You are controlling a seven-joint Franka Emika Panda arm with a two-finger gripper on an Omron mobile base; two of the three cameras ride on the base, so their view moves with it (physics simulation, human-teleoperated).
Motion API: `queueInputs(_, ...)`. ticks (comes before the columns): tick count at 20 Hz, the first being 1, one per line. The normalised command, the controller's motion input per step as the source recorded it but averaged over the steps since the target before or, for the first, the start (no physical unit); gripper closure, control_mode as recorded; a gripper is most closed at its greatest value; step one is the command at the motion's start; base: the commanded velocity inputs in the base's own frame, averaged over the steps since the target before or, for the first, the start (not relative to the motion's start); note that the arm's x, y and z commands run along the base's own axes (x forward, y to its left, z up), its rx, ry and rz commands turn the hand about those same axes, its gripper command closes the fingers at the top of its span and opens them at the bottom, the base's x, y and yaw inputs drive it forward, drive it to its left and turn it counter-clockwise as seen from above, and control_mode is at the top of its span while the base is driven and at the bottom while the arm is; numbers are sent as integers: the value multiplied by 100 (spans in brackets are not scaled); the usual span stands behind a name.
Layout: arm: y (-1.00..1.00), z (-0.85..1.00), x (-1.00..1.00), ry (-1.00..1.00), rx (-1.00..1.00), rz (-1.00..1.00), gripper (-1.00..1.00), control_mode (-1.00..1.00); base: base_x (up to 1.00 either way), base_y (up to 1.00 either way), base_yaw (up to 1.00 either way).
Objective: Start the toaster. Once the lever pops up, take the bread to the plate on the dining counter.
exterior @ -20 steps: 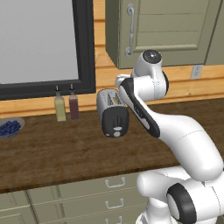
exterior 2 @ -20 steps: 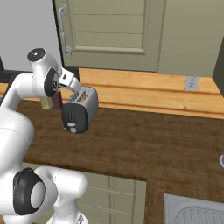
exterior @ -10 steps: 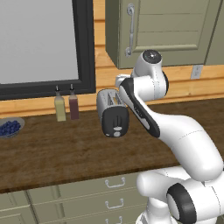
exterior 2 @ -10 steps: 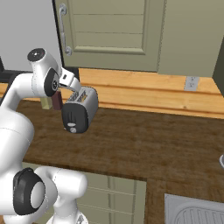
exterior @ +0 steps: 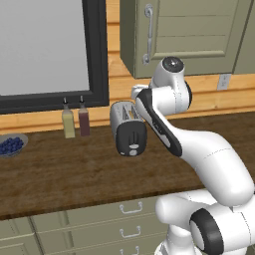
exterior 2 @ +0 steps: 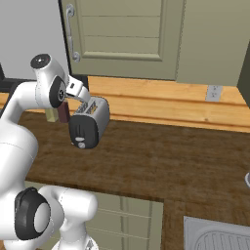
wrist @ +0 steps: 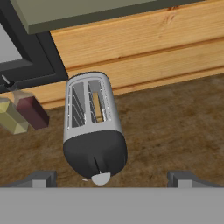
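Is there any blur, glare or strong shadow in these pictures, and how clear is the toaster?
Left base view: even flat light, no glare, toaster sharp but partly hidden by the arm. Right base view: equally sharp, no strong shadows visible. Hand view: toaster slots crisp, the bread visible in one, view tilted.

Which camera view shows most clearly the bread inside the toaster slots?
The hand view: it looks down into the toaster, and the bread shows as a tan slice in one slot. The left base view gives mostly the black end panel of the toaster. In the right base view the slots are partly behind the arm, and only a tan edge of the bread is discernible.
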Motion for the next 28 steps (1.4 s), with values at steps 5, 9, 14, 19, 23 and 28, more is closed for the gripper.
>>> queueInputs(5,0,0,0,0,0,0,-100,-100,0,0,0)
queueInputs(9,0,0,0,0,0,0,-100,-100,0,0,0)
queueInputs(14,0,0,0,0,0,0,-100,-100,0,0,0)
queueInputs(19,0,0,0,0,0,0,-100,-100,0,0,0)
queueInputs(23,0,0,0,0,0,0,-100,-100,0,0,0)
queueInputs(28,0,0,0,0,0,0,-100,-100,0,0,0)
